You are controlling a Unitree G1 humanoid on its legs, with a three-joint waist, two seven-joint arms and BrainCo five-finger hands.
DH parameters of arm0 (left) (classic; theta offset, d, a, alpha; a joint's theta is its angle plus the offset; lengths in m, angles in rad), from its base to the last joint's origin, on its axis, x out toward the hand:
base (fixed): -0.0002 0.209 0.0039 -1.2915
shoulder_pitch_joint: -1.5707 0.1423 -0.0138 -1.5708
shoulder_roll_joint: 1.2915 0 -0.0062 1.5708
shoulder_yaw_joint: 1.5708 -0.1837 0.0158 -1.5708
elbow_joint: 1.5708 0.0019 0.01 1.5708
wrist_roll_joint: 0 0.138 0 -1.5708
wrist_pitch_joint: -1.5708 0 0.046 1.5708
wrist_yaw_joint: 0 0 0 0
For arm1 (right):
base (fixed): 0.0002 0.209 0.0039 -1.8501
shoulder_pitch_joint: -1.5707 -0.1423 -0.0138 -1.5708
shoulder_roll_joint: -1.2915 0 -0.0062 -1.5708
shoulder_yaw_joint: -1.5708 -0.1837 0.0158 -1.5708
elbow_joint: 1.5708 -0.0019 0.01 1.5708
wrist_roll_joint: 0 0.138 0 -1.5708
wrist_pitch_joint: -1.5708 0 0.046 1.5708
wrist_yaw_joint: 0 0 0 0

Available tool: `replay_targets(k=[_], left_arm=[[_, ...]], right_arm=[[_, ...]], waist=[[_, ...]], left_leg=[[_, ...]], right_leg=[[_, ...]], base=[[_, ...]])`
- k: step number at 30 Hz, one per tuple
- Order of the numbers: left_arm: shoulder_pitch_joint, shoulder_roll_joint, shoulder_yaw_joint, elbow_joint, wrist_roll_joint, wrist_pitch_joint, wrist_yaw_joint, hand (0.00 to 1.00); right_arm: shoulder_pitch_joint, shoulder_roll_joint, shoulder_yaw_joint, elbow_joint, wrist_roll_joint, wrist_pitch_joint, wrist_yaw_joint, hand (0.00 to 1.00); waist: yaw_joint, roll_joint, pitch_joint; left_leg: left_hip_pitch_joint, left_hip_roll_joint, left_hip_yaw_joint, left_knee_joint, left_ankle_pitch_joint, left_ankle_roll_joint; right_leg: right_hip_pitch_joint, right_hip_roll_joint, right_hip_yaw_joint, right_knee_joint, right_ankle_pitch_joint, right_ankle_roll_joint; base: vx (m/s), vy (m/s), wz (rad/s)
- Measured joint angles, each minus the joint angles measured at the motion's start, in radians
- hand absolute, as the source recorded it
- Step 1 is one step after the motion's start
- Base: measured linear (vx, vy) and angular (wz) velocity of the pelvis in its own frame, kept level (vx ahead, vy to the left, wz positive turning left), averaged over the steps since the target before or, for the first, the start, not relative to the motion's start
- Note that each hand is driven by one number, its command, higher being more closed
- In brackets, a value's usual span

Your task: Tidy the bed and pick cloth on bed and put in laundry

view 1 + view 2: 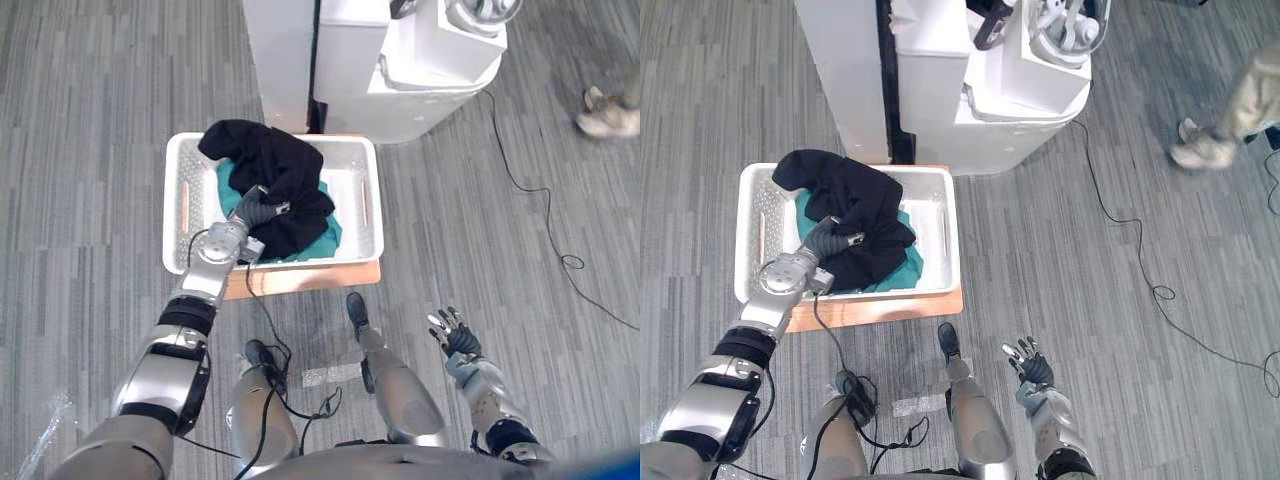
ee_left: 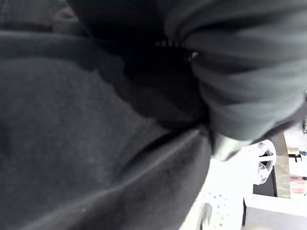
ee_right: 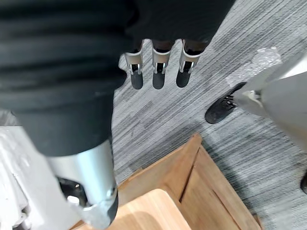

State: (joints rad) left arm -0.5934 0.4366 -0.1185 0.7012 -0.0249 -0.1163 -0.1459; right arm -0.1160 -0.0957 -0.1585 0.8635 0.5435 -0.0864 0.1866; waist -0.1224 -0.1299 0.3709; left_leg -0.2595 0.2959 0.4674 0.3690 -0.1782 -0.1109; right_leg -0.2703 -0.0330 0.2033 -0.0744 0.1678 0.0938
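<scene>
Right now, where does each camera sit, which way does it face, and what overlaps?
Left eye, right eye: on the head, looking down at the white basket holding the black cloth; both arms show, left hand on the cloth, right hand over floor.
Left wrist: close against the black cloth; its ribbed cover shows.
Right wrist: along straight fingers, down at floor and wood.
Shared: cloth and basket, eyes and left wrist.

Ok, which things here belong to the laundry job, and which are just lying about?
Part of the job:
black cloth, with the left hand on it
teal cloth beneath it
white laundry basket holding both

Just lying about:
small wooden table under the basket
white toilet behind it
a person's shoe
right hand, idle and open
</scene>
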Motion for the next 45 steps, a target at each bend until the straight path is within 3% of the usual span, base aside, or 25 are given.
replay_targets(k=[5, 8, 11, 15, 24, 28, 35, 38, 44, 45], left_arm=[[0.041, -0.007, 0.000, -0.013, -0.005, -0.004, -0.004, 0.00], [0.093, -0.030, 0.006, -0.058, -0.011, -0.004, -0.012, 0.00], [0.168, -0.040, 0.024, -0.098, -0.045, -0.002, -0.053, 0.00], [0.286, -0.064, 0.055, -0.117, -0.075, 0.019, -0.097, 0.00], [0.443, -0.083, 0.103, -0.173, -0.165, 0.026, -0.138, 0.00], [0.505, -0.083, 0.163, -0.202, -0.266, 0.026, -0.156, 0.00], [0.636, -0.105, 0.242, -0.203, -0.341, 0.024, -0.161, 0.00], [0.697, -0.158, 0.278, -0.164, -0.396, 0.023, -0.163, 0.00], [0.786, -0.217, 0.304, 0.009, -0.397, 0.017, -0.154, 0.00], [0.800, -0.230, 0.327, 0.042, -0.396, -0.001, -0.150, 0.00]], right_arm=[[-0.002, -0.009, -0.040, 0.000, -0.019, 0.024, -0.003, 0.00], [0.015, -0.019, -0.067, 0.000, -0.046, 0.042, -0.007, 0.00], [0.050, -0.039, -0.080, 0.000, -0.081, 0.066, -0.016, 0.00], [0.137, -0.041, -0.112, 0.000, -0.136, 0.098, -0.022, 0.00], [0.217, -0.046, -0.153, 0.000, -0.241, 0.160, -0.023, 0.00], [0.237, -0.047, -0.158, -0.001, -0.273, 0.192, -0.014, 0.00], [0.250, -0.093, -0.194, 0.008, -0.334, 0.223, 0.015, 0.00], [0.266, -0.108, -0.200, 0.042, -0.365, 0.226, 0.029, 0.00], [0.279, -0.107, -0.229, 0.094, -0.403, 0.225, 0.046, 0.00], [0.279, -0.105, -0.231, 0.106, -0.411, 0.222, 0.046, 0.00]], waist=[[0.001, 0.007, -0.002], [0.003, 0.040, -0.021], [0.006, 0.076, -0.064], [0.012, 0.103, -0.182], [0.024, 0.123, -0.300], [0.026, 0.124, -0.324], [0.031, 0.130, -0.353], [0.042, 0.130, -0.380], [0.056, 0.122, -0.388], [0.058, 0.119, -0.393]], left_leg=[[0.064, -0.020, 0.008, -0.063, 0.036, -0.005], [0.114, -0.043, 0.008, -0.132, 0.065, -0.011], [0.189, -0.067, 0.014, -0.219, 0.102, -0.014], [0.290, -0.081, 0.016, -0.333, 0.134, -0.029], [0.407, -0.137, 0.010, -0.462, 0.165, -0.017], [0.422, -0.146, -0.011, -0.467, 0.166, -0.014], [0.449, -0.146, -0.040, -0.469, 0.167, -0.013], [0.450, -0.146, -0.047, -0.473, 0.167, -0.013], [0.450, -0.153, -0.069, -0.472, 0.162, -0.010], [0.449, -0.155, -0.069, -0.471, 0.161, -0.010]], right_leg=[[0.035, -0.007, -0.007, 0.007, -0.010, 0.006], [0.053, -0.015, -0.026, 0.027, -0.033, 0.004], [0.086, -0.022, -0.032, 0.039, -0.057, 0.005], [0.145, -0.014, -0.053, 0.042, -0.094, 0.009], [0.219, -0.040, -0.086, 0.043, -0.134, 0.012], [0.245, -0.051, -0.114, 0.042, -0.142, 0.008], [0.282, -0.058, -0.155, 0.040, -0.157, 0.002], [0.290, -0.060, -0.164, 0.036, -0.164, 0.000], [0.316, -0.072, -0.186, 0.009, -0.163, 0.001], [0.316, -0.073, -0.186, 0.005, -0.161, 0.004]], base=[[-0.04, -0.081, 0.04], [0.02, -0.044, 0.12], [0.08, -0.008, 0.07], [0.11, 0.005, 0.08], [0.05, 0.032, 0.08], [0.01, -0.003, 0.13], [-0.02, -0.032, 0.13], [-0.03, -0.031, 0.10], [0.00, -0.010, 0.11], [0.00, 0.000, 0.00]])
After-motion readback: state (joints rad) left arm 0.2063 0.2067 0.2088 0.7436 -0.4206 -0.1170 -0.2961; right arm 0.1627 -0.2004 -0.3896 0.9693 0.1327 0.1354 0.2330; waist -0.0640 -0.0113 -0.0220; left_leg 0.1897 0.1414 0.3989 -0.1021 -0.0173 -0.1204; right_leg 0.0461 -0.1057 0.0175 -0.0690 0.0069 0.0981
